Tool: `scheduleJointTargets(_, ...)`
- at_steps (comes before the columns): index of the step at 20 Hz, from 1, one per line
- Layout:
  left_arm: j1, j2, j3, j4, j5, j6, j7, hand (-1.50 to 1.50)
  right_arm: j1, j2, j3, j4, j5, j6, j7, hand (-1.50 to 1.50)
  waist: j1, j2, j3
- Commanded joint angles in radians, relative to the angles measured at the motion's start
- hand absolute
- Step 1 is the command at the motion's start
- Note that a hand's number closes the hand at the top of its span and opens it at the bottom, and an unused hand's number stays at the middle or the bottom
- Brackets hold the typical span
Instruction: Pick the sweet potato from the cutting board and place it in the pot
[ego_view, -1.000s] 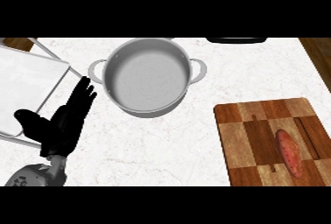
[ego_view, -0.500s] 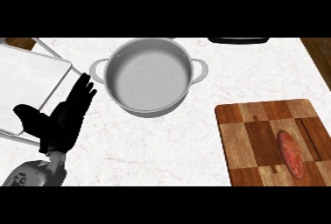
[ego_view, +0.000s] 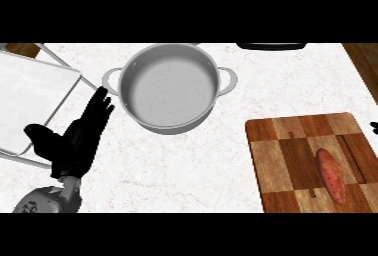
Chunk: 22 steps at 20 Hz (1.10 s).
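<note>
A reddish sweet potato (ego_view: 331, 175) lies lengthwise on the right half of the wooden cutting board (ego_view: 284, 170) at the lower right. The grey pot (ego_view: 168, 89) with two side handles stands empty at the upper middle of the white counter. My left hand (ego_view: 74, 142) rests open at the left, fingers pointing up toward the pot's left side without touching it. At the right edge, just above the board, a small dark tip of my right hand (ego_view: 374, 126) shows; the rest of it is out of view.
A white tray-like surface (ego_view: 29, 100) with a thin frame lies at the far left beside my left hand. A black object (ego_view: 272, 45) sits at the top edge. The counter ends at a brown strip (ego_view: 365, 57) at the upper right.
The left hand has shifted only slightly. A dark tip has appeared at the right edge above the cutting board. The sweet potato and the pot have not moved.
</note>
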Motion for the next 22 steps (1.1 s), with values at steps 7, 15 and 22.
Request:
scheduleJointTargets(7,0.086,-0.044,0.024,-0.079,-0.053,-0.035,0.023,0.0,0.005,0.143,-0.022,0.023,0.121,0.021,0.007,-1.5,-0.001,-0.001,0.0)
scheduleJointTargets(15,0.031,-0.051,0.113,0.008,-0.056,-0.118,0.001,0.0,0.093,0.183,-0.104,-0.17,0.094,0.102,0.092,-1.5,-0.012,-0.003,-0.001)
scheduleJointTargets(22,-0.031,-0.064,0.171,0.068,-0.065,-0.153,0.02,0.0,-0.023,0.294,-0.031,-0.055,0.265,0.071,0.177,-1.5,-0.002,0.001,0.0)
